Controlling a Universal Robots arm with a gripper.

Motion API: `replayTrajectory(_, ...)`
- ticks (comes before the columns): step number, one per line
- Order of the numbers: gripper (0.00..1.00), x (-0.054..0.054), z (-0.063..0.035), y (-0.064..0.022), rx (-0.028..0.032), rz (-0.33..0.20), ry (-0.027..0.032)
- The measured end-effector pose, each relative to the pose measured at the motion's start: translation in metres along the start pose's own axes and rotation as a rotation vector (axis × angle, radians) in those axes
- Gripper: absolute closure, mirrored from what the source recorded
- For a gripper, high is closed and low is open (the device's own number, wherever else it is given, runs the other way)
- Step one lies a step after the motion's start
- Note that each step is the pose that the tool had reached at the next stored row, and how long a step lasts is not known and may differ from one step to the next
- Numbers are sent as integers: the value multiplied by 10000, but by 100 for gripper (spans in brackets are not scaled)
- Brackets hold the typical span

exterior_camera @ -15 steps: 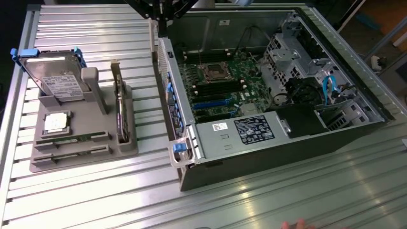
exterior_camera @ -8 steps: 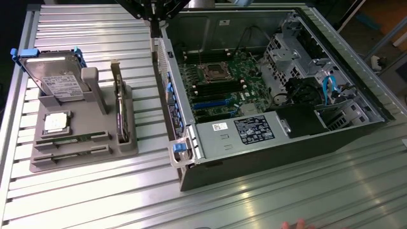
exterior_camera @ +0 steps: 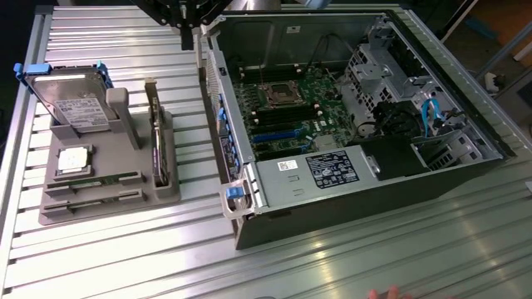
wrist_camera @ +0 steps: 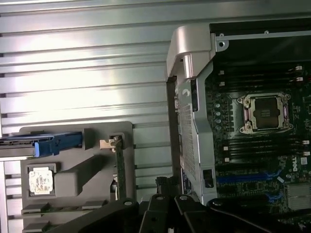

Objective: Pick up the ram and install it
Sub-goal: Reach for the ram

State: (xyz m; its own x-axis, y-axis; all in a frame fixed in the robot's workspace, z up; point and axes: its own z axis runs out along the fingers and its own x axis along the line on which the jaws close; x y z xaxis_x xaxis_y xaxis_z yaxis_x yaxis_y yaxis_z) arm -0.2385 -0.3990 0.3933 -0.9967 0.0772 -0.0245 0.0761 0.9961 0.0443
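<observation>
The ram (exterior_camera: 90,184) is a thin green stick lying flat in a slot at the front of the grey holder (exterior_camera: 50,212); a second like stick (exterior_camera: 93,200) lies just in front of it. In the wrist view the ram (wrist_camera: 53,208) sits at the holder's near end. My gripper (exterior_camera: 187,42) hangs high over the table between the holder and the open computer case (exterior_camera: 249,230). It is shut, holds nothing, and is well away from the ram. Its black linkage (wrist_camera: 160,213) shows in the wrist view. The motherboard's dark memory slots (exterior_camera: 287,115) lie beside the empty processor socket (wrist_camera: 265,112).
The holder also carries a hard drive in a blue frame (exterior_camera: 71,99), a silver processor chip (exterior_camera: 73,159) and an upright expansion card (exterior_camera: 156,140). The case's metal rear wall (wrist_camera: 189,121) stands between holder and motherboard. A hand (exterior_camera: 387,293) shows at the table's front edge.
</observation>
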Motion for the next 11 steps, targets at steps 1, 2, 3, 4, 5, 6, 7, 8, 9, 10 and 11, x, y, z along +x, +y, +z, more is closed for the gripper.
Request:
replayTrajectory(1, 89, 26, -1, -2, 0, 1, 0)
replayTrajectory(2, 89, 51, -1, -4, 0, 2, 0)
replayTrajectory(3, 89, 74, -2, -5, 0, 1, 0)
replayTrajectory(4, 89, 100, -3, -7, -1, 2, 0)
replayTrajectory(5, 89, 119, -3, -9, -1, 1, 0)
replayTrajectory(6, 89, 145, -4, -11, -1, 1, -1)
replayTrajectory(7, 89, 169, -5, -13, 0, 1, 1)
replayTrajectory(8, 89, 196, -5, -15, 0, 0, 0)
replayTrajectory(9, 89, 221, -6, -17, 0, 0, 0)
replayTrajectory(10, 89, 246, -7, -19, 0, 1, 0)
replayTrajectory(11, 89, 271, -7, -21, -1, 1, 0)
